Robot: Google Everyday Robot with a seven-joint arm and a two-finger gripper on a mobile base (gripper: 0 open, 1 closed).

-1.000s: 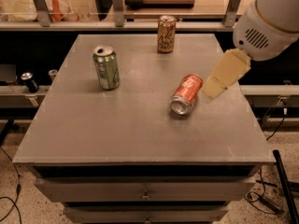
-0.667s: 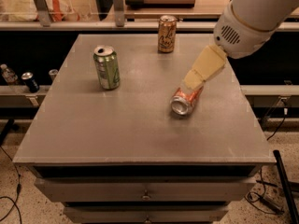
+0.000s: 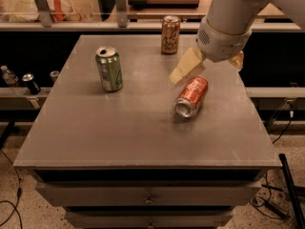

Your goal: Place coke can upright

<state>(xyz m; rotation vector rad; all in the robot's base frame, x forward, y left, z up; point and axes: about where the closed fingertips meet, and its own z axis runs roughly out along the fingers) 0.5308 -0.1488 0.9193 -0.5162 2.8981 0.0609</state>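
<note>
Coke can (image 3: 192,97): on its side on the table (image 3: 119,132), right of centre, silver end toward 7 o'clock.
Tool (image 3: 205,74): over the can's 12 o'clock end, fingers spread wide, gripping nothing.
Green can (image 3: 109,68): upright, 10 o'clock.
Tan can (image 3: 170,35): upright, 12 o'clock.

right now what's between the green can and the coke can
Only bare tabletop, as the camera view shows. The green can stands upright, the coke can lies on its side, and the gripper hangs just behind it.
</note>
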